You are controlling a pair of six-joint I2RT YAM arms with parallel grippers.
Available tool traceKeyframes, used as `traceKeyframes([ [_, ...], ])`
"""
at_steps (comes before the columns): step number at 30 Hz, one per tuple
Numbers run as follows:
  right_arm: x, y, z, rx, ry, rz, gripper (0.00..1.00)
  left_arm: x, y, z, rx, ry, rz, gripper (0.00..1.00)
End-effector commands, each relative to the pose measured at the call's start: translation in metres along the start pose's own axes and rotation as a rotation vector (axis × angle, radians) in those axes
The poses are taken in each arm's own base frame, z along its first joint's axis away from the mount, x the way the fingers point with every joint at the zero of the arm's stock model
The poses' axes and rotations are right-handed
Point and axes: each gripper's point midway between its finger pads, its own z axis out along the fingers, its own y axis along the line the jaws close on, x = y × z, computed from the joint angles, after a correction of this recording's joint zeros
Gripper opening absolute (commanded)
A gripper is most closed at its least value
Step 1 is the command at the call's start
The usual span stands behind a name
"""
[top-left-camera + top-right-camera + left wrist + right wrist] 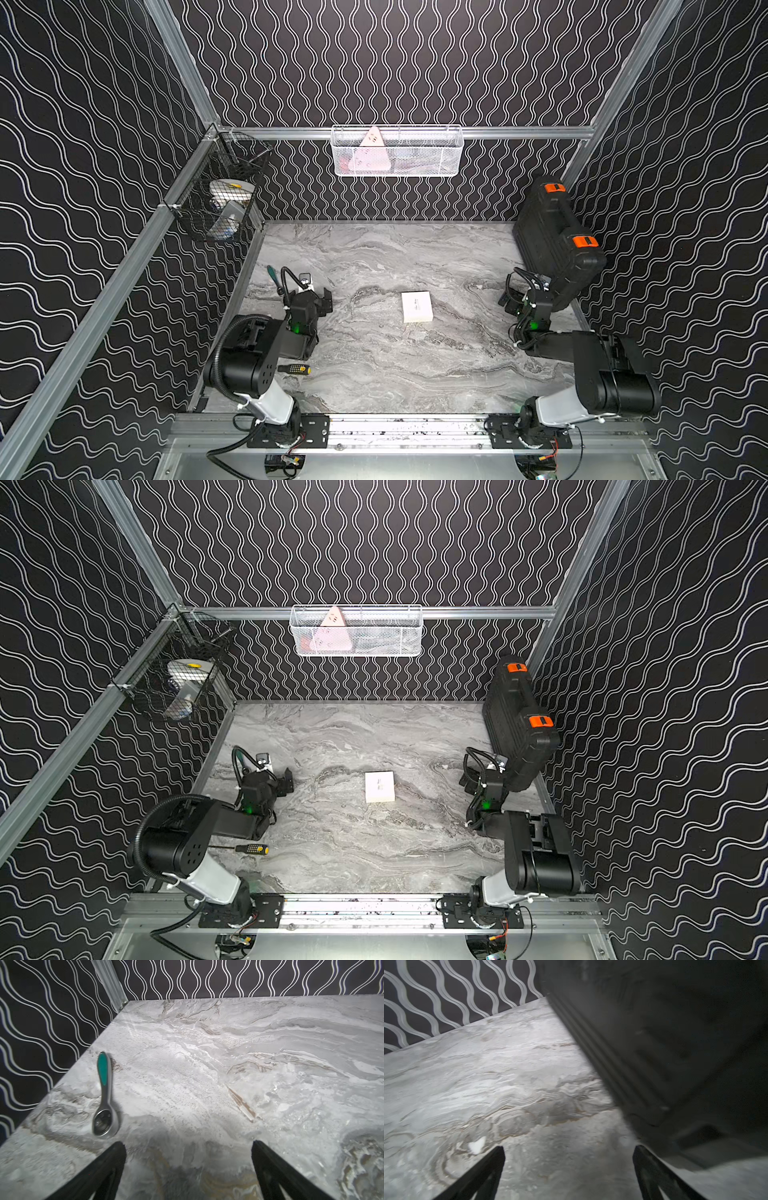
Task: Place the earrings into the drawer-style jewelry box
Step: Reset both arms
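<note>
Marble tabletop (374, 257) bears one white jewelry box (417, 306), one black case (552, 241); left hand (188, 1144) and right hand (569, 1147) both spread.

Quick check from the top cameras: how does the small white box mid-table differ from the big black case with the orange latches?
Size: the small flat white cardboard box is far smaller than the big black plastic case with orange latches.
Pose: the box lies flat; the case stands on edge.
Place: the box sits in the middle of the grey marble table; the case stands at its right edge, by the wall.
Both are boxy and look closed.
</note>
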Motion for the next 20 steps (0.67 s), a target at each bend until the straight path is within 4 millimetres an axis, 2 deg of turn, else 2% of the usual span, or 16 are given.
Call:
traceKeyframes([
  [1, -0.018, 0.019, 0.004, -0.109, -0.098, -0.012, 0.99, -0.018, -0.009, 0.0, 0.053, -0.076, -0.005, 0.99],
  [3, -0.008, 0.022, 0.008, -0.129, -0.078, -0.027, 0.99, -0.018, -0.009, 0.0, 0.05, -0.075, 0.0, 0.99],
  [5, -0.009, 0.026, 0.009, -0.154, -0.105, -0.036, 0.99, -0.019, -0.009, 0.0, 0.05, -0.083, 0.001, 0.99],
  [7, -0.005, 0.027, 0.011, -0.153, -0.047, -0.049, 0.99, -0.018, -0.009, 0.0, 0.051, -0.075, 0.003, 0.99],
  [20, -0.007, 0.029, 0.014, -0.151, -0.06, -0.06, 0.99, -0.019, -0.015, 0.002, 0.068, -0.071, 0.027, 0.99],
])
